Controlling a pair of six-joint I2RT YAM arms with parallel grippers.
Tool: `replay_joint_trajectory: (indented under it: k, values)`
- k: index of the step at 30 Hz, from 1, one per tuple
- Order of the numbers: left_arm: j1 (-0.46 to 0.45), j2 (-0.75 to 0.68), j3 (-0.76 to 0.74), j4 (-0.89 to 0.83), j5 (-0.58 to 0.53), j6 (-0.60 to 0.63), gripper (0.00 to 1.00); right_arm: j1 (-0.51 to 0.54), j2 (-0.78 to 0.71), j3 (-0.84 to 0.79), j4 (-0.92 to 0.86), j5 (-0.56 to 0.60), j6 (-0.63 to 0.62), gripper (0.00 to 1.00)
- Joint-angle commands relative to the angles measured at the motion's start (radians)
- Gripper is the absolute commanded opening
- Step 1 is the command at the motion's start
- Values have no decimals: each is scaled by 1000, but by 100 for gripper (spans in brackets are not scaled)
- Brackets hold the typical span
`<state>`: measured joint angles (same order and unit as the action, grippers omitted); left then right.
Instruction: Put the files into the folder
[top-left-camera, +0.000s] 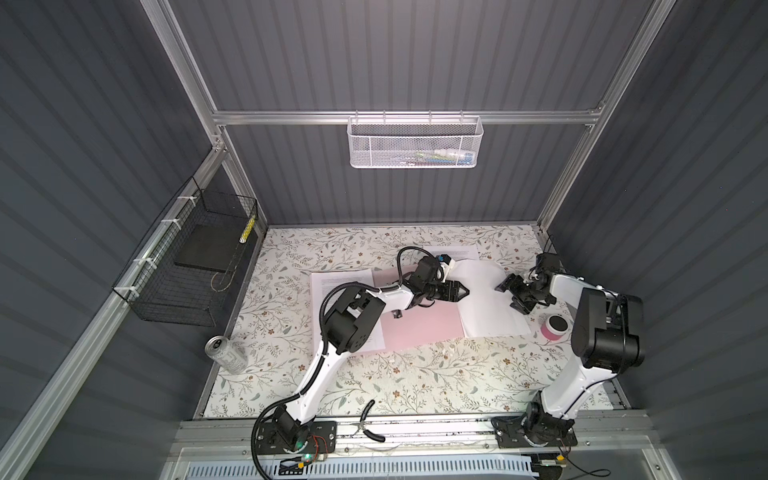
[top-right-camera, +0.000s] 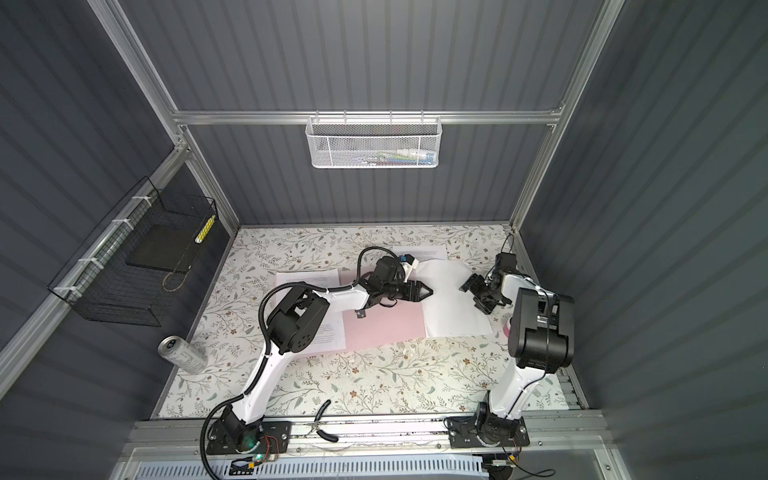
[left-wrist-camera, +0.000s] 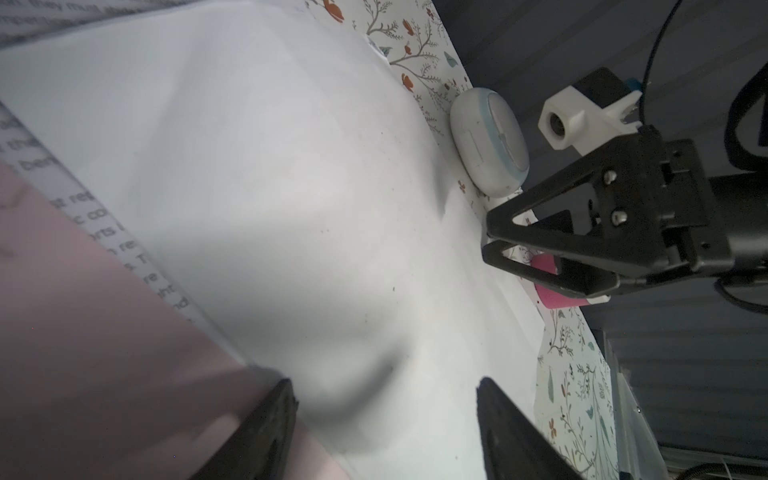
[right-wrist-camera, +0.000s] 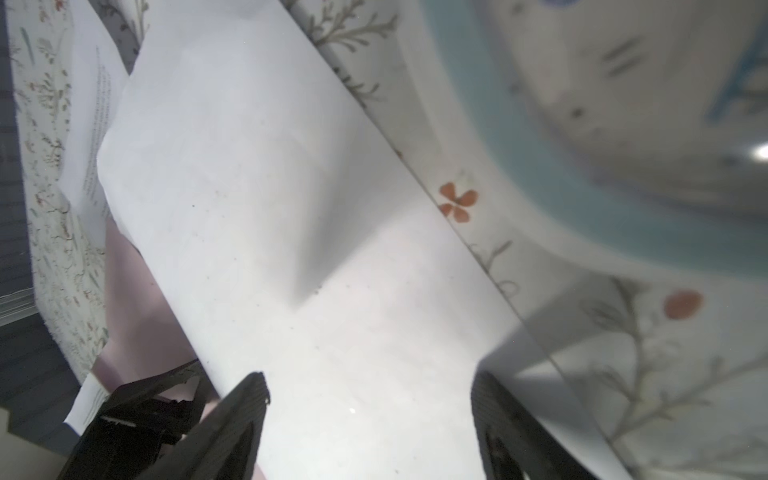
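Both the left gripper (top-left-camera: 466, 291) and the right gripper (top-left-camera: 510, 297) have their jaws apart and grip nothing, facing each other across a white sheet (top-left-camera: 488, 307) that bulges up between them. The pink folder (top-left-camera: 424, 328) lies under this sheet and below the left gripper; another printed sheet (top-left-camera: 340, 291) lies behind it, under its arm.

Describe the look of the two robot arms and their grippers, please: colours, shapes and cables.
The left arm and the right arm both have glossy white links joined by boxy black joint housings. A ribbed black hose runs along the left one. The left gripper and the right gripper are black, with tapered, triangular open-frame fingers.
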<state>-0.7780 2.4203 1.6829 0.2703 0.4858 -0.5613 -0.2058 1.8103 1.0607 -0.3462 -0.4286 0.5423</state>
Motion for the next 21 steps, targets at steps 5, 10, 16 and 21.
replay_joint_trajectory:
  k: [5, 10, 16, 21]
  values:
    - [-2, 90, -26, -75, 47, -51, 72, 50, 48, -11, -35, -56, 6, 78]
    - [7, 78, -38, -64, 40, -54, 76, 61, 46, -2, -37, -54, -4, 78]
    - [8, 63, -57, 15, 65, -75, 84, 105, 40, 28, -80, -61, -2, 77]
    - [8, 65, -51, 36, 82, -86, 84, 168, 66, 62, -100, -50, 10, 77]
